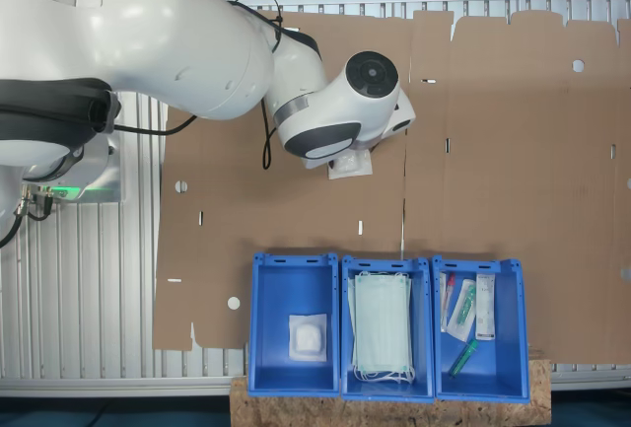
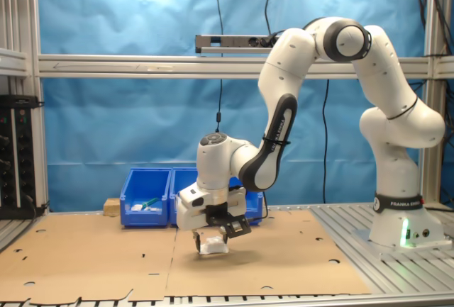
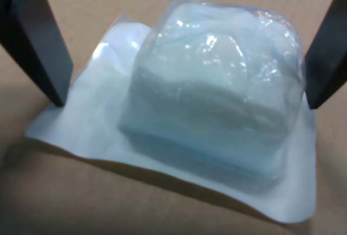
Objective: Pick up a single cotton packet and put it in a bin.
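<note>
A cotton packet [image 1: 353,166] lies on the brown cardboard, partly under the robot's hand in the first exterior view. In the wrist view the cotton packet [image 3: 211,99] is a puffy translucent pouch with white cotton inside. My gripper [image 3: 185,103] stands open around it, one dark finger [image 3: 38,45] on its flat rim and the other finger [image 3: 325,61] against its side. In the second exterior view the gripper [image 2: 213,239] is low over the packet [image 2: 213,248]. The bin [image 1: 271,279], a blue crate at the first exterior view's lower left, holds another white cotton packet [image 1: 307,336].
Beside the bin stand a blue crate of pale green masks [image 1: 383,326] and a blue crate with syringes and long packets [image 1: 477,320]. The cardboard sheet [image 1: 513,151] covers the table. The crates [image 2: 147,197] show behind the arm in the second exterior view.
</note>
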